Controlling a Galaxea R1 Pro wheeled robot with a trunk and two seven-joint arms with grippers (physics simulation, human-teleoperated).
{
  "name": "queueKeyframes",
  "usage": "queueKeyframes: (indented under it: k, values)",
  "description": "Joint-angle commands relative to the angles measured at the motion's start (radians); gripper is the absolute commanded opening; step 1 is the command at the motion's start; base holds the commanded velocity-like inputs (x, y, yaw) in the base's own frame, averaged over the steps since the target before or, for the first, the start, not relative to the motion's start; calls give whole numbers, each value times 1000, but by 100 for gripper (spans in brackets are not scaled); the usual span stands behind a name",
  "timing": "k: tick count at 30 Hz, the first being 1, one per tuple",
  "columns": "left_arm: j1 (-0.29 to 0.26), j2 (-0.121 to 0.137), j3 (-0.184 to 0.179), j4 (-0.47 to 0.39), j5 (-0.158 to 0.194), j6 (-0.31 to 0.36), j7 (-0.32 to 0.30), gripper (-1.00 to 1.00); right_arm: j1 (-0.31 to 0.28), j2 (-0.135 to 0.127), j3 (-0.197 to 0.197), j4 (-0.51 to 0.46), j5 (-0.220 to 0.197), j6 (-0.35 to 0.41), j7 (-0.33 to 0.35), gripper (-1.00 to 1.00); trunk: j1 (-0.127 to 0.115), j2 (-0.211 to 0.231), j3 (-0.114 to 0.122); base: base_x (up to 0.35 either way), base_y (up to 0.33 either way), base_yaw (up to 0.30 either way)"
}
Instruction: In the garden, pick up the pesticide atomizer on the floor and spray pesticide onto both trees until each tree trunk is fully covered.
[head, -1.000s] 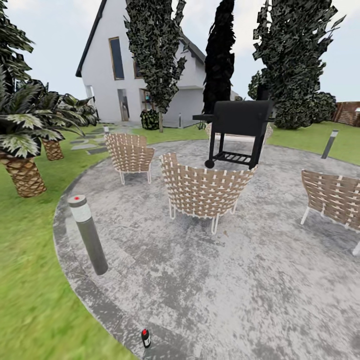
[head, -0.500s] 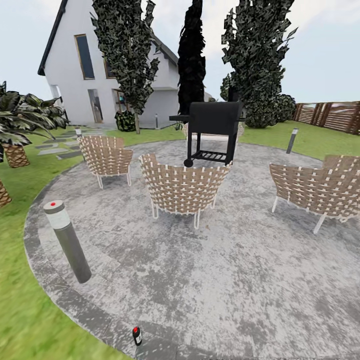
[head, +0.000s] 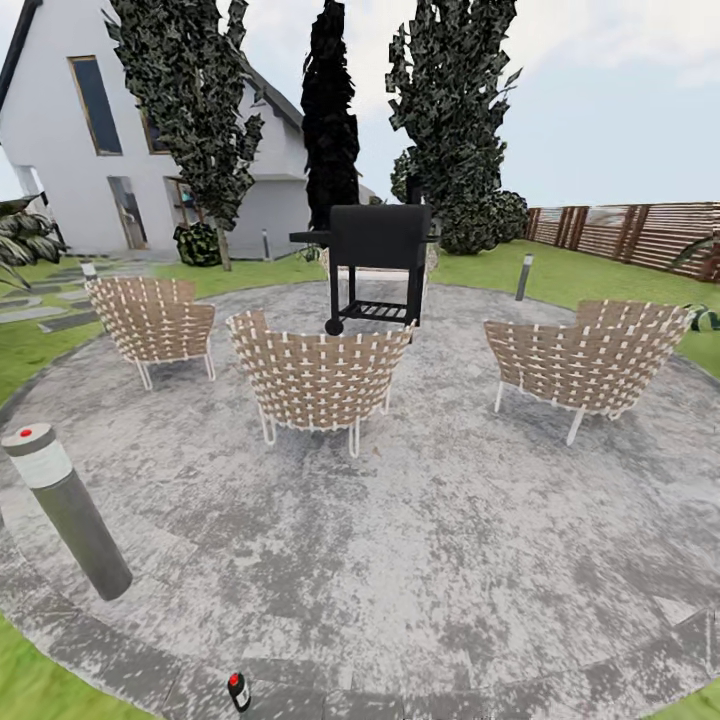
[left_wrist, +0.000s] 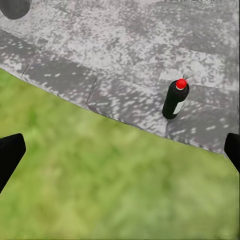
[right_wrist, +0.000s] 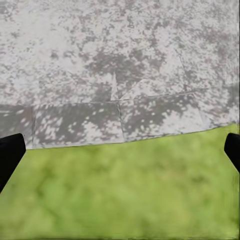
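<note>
View shift: the whole head picture slides left against the two earlier ones, with the house nearer the left edge and more of the slat fence (head: 620, 232) showing at far right; that reads as the camera turning right, not the furniture moving.
Pesticide atomizer (head: 238, 691): upright on the kerb stones at the near edge of the floor (head: 420, 560), just inside the lawn (head: 40, 690); it sits further left and lower in the head picture than a second ago.
Left wrist view: the atomizer (left_wrist: 175, 99) stands ahead of the left gripper (left_wrist: 120, 155), red tip up, on the paving beside the grass.
Left gripper state: fingertips spread wide, nothing between them.
Right gripper (right_wrist: 120, 152): fingers likewise wide apart and empty, over the line where grass meets kerb.
Bollard lamp (head: 66, 510): near left, well apart from the atomizer.
Trees (head: 190, 110): far across the patio, beyond the woven chairs (head: 315, 378) and the black grill (head: 377, 260); low trunks mostly hidden.
Meaning for the task: pickup not yet done; I judge the robot is still lining up, and the left arm is better placed to reach down for the bottle.
</note>
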Motion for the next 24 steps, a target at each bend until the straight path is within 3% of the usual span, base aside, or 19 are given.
queueKeyframes:
  k: [1, 9, 24]
  values:
    - [0, 0, 0, 0, 4, -3, 0, 100, -1, 0, -3, 1, 6, -3, 0, 100, 0, 0, -1, 0, 0, -299]
    - [0, 0, 0, 0, 4, -3, 0, 100, -1, 0, -3, 1, 6, -3, -1, 100, 0, 0, -1, 0, 0, -292]
    - [-6, 0, -2, -14, 3, -2, 10, 100, -1, -7, -7, -7, 7, -3, -5, 100, 0, 0, -1, 0, 0, -5]
